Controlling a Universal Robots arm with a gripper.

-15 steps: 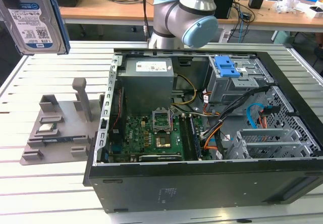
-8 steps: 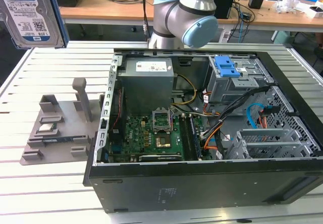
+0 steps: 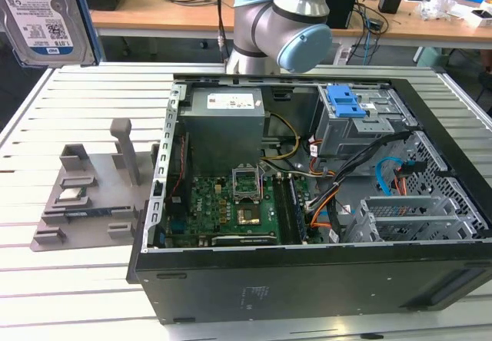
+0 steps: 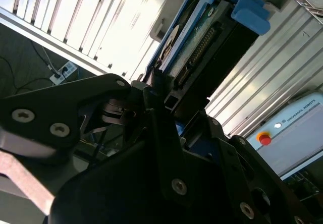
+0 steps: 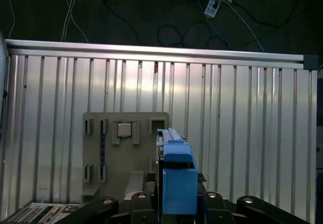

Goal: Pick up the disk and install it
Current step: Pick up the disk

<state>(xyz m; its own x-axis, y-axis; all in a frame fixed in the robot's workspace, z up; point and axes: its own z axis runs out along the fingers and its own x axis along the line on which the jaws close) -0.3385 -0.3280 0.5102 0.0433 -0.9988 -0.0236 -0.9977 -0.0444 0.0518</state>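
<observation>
Carrying the flat silver-metal disk (image 3: 38, 14) with its blue plastic side bracket high over the slatted aluminium table (image 3: 77, 295), well apart from the open black computer case (image 3: 307, 287) in the exterior view. Pinching it edge-on in the black claw (image 4: 169, 95), clamped tight on the drive body in both wrist views. Hanging above the grey plastic fixture tray (image 5: 126, 153) with the small square silver chip (image 5: 124, 129). Probably worth keeping it level, squaring the bracket to the grey metal cage with the blue latch (image 3: 338, 137), and minding the loose cables (image 3: 361, 159).
</observation>
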